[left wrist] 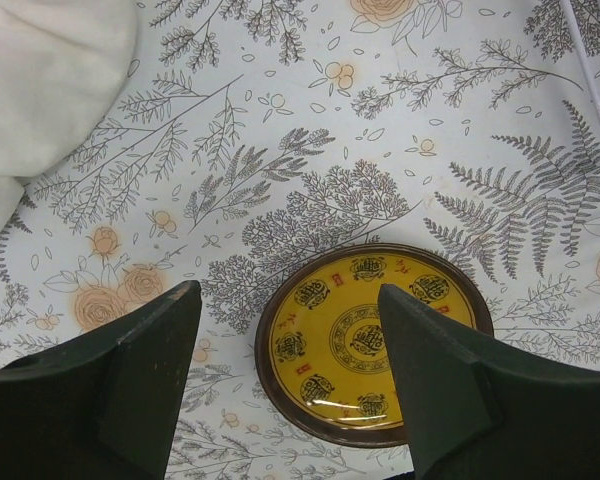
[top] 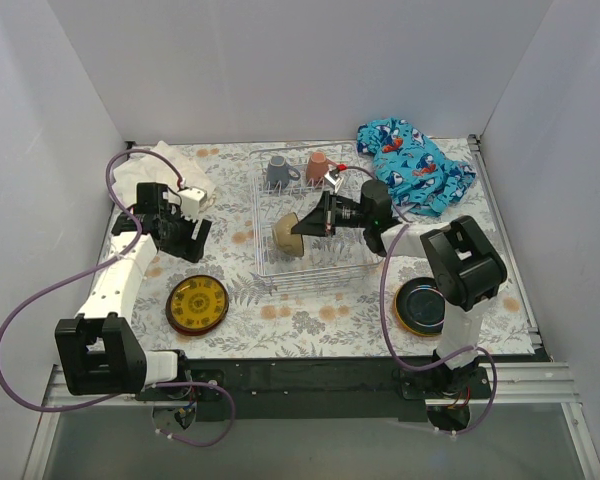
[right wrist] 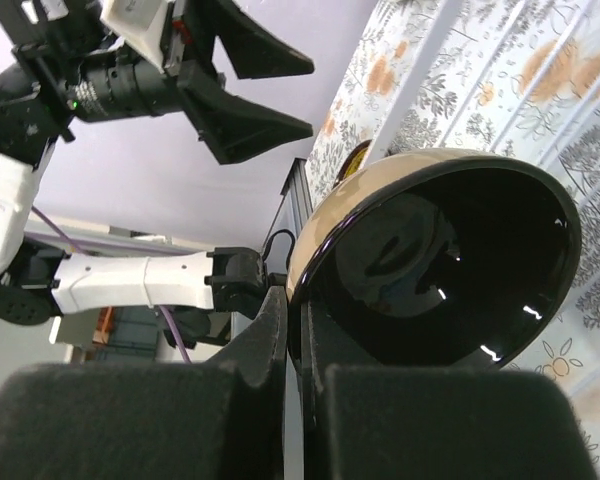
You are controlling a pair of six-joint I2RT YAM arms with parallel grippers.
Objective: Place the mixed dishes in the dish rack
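My right gripper is shut on the rim of a beige bowl with a dark glossy inside. It holds the bowl on its side over the pale wire dish rack. A grey mug and a brown mug stand in the rack's far end. My left gripper is open and empty above the table, left of the rack. A yellow patterned plate lies below it, seen between the open jaws in the left wrist view. A dark blue plate lies at front right.
A white towel lies at the back left, also in the left wrist view. A blue shark-print cloth lies at the back right. White walls close in the table on three sides.
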